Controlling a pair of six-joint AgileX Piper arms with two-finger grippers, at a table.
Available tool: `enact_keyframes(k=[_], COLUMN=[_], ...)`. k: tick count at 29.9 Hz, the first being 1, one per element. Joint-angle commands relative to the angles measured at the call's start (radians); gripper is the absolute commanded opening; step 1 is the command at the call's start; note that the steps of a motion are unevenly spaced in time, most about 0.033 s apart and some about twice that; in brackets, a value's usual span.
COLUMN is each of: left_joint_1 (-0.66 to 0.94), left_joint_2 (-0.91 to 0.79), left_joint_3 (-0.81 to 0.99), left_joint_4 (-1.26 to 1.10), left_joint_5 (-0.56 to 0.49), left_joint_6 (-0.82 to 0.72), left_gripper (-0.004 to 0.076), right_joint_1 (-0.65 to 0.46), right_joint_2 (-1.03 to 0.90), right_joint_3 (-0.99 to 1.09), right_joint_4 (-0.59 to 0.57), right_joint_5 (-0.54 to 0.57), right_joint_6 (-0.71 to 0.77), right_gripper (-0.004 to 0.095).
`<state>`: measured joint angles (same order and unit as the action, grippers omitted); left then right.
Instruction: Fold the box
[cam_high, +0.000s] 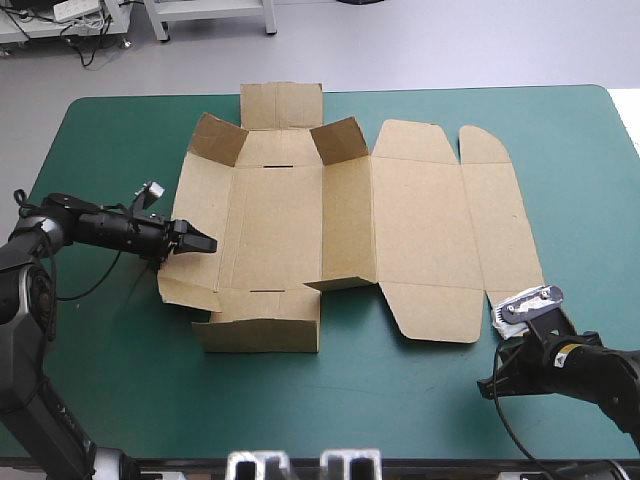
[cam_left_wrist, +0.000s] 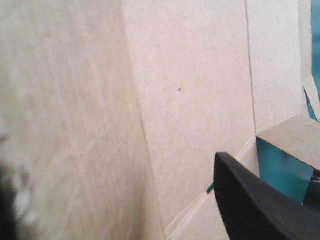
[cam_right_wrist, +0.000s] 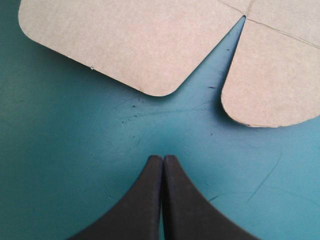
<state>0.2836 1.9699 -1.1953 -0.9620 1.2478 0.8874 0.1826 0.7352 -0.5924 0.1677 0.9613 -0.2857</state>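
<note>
Table (cam_high: 110, 390), teal-green cover, with the brown box (cam_high: 420, 230) opened out across its middle, its long axis running left to right between the two arms. The right-hand half or so of the sheet lies flat. At the left-hand half the near wall (cam_high: 260, 335) stands up and two corner flaps (cam_high: 218, 140) at the far side lean upward, so the folding is judged begun but far from finished. Left tool (cam_high: 200, 243): reaches in low from the table's left side and meets the left end panel (cam_high: 200, 195) about midway along its outer edge. Board fills its own wrist view, and the tool is apart, not yet clamped on that panel. Right tool (cam_right_wrist: 162, 157): pressed together into one point, holding nothing, over bare cover off the box's near right corner. Two rounded flaps (cam_right_wrist: 125, 45) lie just ahead of it, not touching it. Governing relation: the part-raised end lies at the left tool and well apart from the right one, so the left arm is the nearer. The coming move probably lifts the end panel inward, along the long axis.
</note>
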Motion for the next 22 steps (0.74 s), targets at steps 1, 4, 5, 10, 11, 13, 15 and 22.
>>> enact_keyframes(k=[1, 4, 5, 10, 11, 13, 15, 22], left_joint_1=[-0.079, -0.112, -0.116, -0.132, -0.132, -0.132, -0.135, -0.224], left_joint_2=[0.026, 0.028, 0.028, 0.028, 0.028, 0.026, 0.023, -0.131], left_joint_3=[0.019, 0.019, 0.019, 0.017, 0.017, 0.017, 0.016, -0.016], left_joint_4=[0.044, 0.004, 0.002, 0.007, 0.007, -0.017, -0.078, 0.039], left_joint_5=[0.025, -0.046, -0.064, -0.090, -0.081, -0.028, 0.055, 0.033], left_joint_6=[0.020, -0.002, -0.014, -0.016, -0.014, 0.037, 0.124, 0.200], left_gripper=[0.0455, 0.0420, 0.0392, -0.0010, -0.0002, -0.0010, -0.0010, -0.0010], right_joint_1=[-0.002, -0.002, -0.002, -0.002, -0.002, -0.002, -0.002, -0.002], right_joint_2=[-0.003, -0.003, -0.003, -0.003, -0.003, -0.003, -0.003, -0.003], right_joint_3=[-0.025, -0.025, -0.025, -0.025, -0.025, -0.025, -0.025, -0.025], right_joint_4=[0.011, 0.017, 0.019, 0.028, 0.028, 0.028, 0.028, 0.036], right_joint_5=[-0.036, -0.036, -0.036, -0.032, -0.032, -0.032, -0.034, -0.047], right_joint_6=[-0.011, -0.011, -0.011, -0.011, -0.011, -0.011, -0.011, -0.015], right_gripper=[-0.0024, -0.0024, -0.0024, -0.0024, -0.0024, -0.0024, -0.0024, -0.0024])
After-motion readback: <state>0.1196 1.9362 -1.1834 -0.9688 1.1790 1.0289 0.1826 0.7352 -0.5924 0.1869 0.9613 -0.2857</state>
